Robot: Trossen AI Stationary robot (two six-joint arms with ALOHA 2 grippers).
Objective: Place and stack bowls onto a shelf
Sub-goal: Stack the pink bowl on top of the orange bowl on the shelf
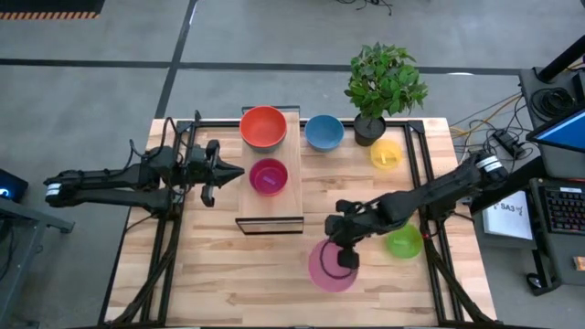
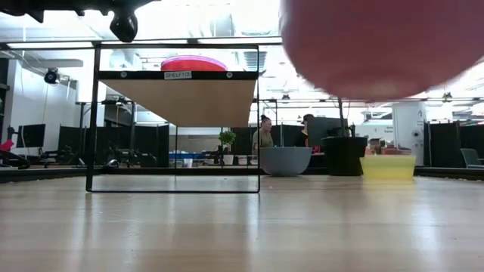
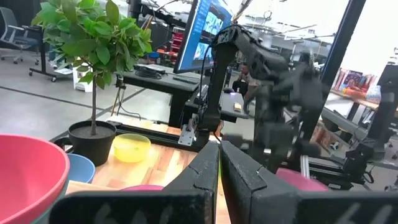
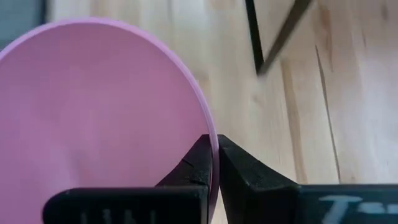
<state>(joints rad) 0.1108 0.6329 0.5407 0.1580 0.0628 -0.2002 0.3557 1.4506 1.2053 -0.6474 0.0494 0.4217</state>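
Observation:
The pink bowl [image 1: 324, 270] hangs near the table's front middle, with my right gripper [image 4: 215, 167] shut on its rim. It fills the top right of the low view [image 2: 378, 45]. The shelf [image 1: 294, 196] stands at the table's middle and carries a red bowl [image 1: 263, 127] at its far end and a purple bowl [image 1: 269, 176] at its middle. The blue bowl [image 1: 324, 132], yellow bowl [image 1: 386, 153] and green bowl [image 1: 403, 242] rest on the table. My left gripper [image 1: 230, 172] is shut, level, just left of the shelf. My right gripper pinches the pink bowl's rim [image 4: 210, 127] on the side toward the table's far edge, one finger inside the bowl and one outside. The fingers [image 1: 347, 259] come from above. The bowl is lifted clear of the table, as the low view shows.
A dark plant pot [image 1: 369, 129] with a leafy plant stands at the far edge between the blue and yellow bowls. Dark frame rails [image 1: 422, 174] run along the table's right and left sides. People sit in the room beyond [image 2: 265, 136]. Bare wood lies at the front left.

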